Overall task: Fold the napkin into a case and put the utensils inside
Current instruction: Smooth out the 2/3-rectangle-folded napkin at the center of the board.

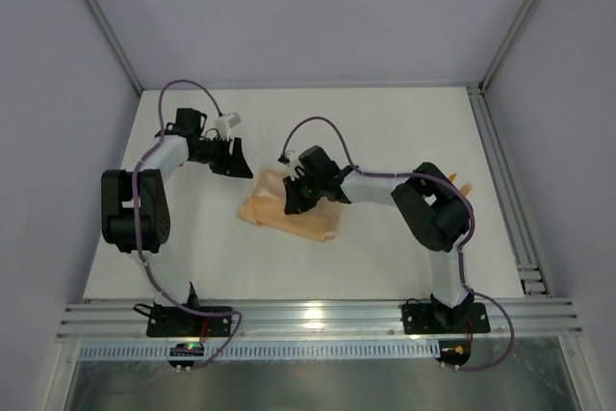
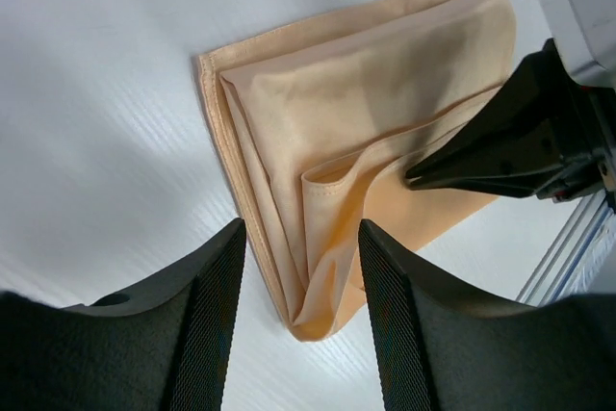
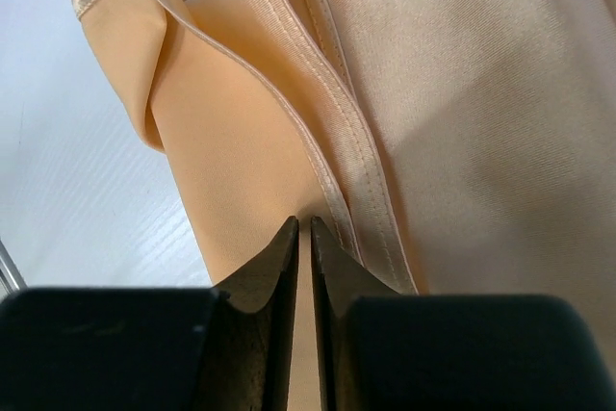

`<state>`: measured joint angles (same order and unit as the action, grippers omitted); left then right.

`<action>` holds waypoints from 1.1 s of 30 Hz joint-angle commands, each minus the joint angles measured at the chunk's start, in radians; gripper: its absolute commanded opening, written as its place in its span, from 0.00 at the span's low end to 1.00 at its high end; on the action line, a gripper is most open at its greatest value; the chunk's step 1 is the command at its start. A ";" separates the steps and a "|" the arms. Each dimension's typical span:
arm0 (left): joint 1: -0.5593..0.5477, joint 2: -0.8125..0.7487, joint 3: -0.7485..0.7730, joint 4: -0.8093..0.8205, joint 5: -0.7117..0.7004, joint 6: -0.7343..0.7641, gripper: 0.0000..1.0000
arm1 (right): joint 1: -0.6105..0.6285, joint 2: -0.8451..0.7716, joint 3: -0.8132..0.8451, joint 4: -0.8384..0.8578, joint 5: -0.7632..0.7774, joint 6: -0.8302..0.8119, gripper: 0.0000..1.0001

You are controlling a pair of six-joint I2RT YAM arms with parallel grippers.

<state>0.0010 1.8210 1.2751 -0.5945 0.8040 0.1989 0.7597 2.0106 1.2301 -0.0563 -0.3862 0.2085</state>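
The peach-orange napkin (image 1: 310,224) lies folded into layers at the table's middle. In the left wrist view the napkin (image 2: 366,74) shows a loose flap, and its near corner lies between my open left gripper (image 2: 300,238), untouched by the fingers. From above, the left gripper (image 1: 239,161) hovers at the cloth's far-left corner. My right gripper (image 1: 292,201) rests on the cloth's top. Its jaws (image 3: 300,223) stand closed to a thin slit on a napkin (image 3: 481,93) layer beside the stitched hem. Bright-orange utensils (image 1: 466,186) peek out behind the right arm's elbow.
The white table (image 1: 385,132) is walled by grey panels at the back and both sides. A metal rail (image 1: 502,190) runs along its right side and another (image 1: 318,317) across the front by the arm bases.
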 commanded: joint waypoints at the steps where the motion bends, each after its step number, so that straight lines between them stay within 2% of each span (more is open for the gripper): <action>1: -0.051 0.024 -0.043 0.019 -0.037 -0.026 0.53 | 0.006 -0.009 -0.070 -0.062 -0.026 -0.050 0.14; 3: -0.064 0.006 -0.065 0.048 -0.087 -0.030 0.54 | 0.004 -0.012 -0.086 -0.054 -0.054 -0.061 0.13; 6: -0.111 -0.025 -0.092 0.114 -0.241 -0.029 0.56 | 0.004 -0.018 -0.107 -0.047 -0.082 -0.069 0.13; 7: -0.143 -0.029 -0.095 0.134 -0.337 -0.026 0.58 | 0.006 -0.019 -0.113 -0.045 -0.080 -0.069 0.13; 11: -0.209 -0.009 -0.063 0.211 -0.489 -0.036 0.64 | 0.006 -0.018 -0.113 -0.047 -0.085 -0.074 0.13; 19: -0.243 0.086 -0.029 0.208 -0.513 -0.053 0.62 | 0.006 -0.026 -0.119 -0.043 -0.089 -0.087 0.13; 20: -0.245 0.090 -0.033 0.199 -0.505 -0.050 0.59 | 0.006 -0.024 -0.119 -0.046 -0.089 -0.087 0.13; 21: -0.245 0.093 -0.045 0.184 -0.490 -0.049 0.50 | 0.006 -0.026 -0.121 -0.050 -0.092 -0.090 0.13; 24: -0.245 0.086 -0.081 0.179 -0.479 -0.035 0.32 | 0.006 -0.036 -0.121 -0.054 -0.094 -0.098 0.13; 25: -0.246 0.080 -0.110 0.177 -0.476 -0.026 0.23 | 0.004 -0.038 -0.121 -0.057 -0.098 -0.101 0.13; 27: -0.243 0.049 -0.140 0.179 -0.456 -0.013 0.15 | 0.006 -0.045 -0.119 -0.065 -0.098 -0.109 0.13; 28: -0.243 0.035 -0.155 0.182 -0.430 -0.007 0.07 | 0.006 -0.052 -0.119 -0.074 -0.097 -0.112 0.13; 30: -0.243 -0.026 -0.209 0.197 -0.408 0.004 0.02 | 0.006 -0.058 -0.116 -0.086 -0.092 -0.121 0.13; 33: -0.243 -0.109 -0.266 0.202 -0.399 0.017 0.00 | 0.004 -0.064 -0.110 -0.100 -0.086 -0.136 0.13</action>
<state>-0.2371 1.7920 1.0641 -0.3584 0.3676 0.1894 0.7593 1.9606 1.1400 -0.0532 -0.5159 0.1215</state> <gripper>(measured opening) 0.009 0.132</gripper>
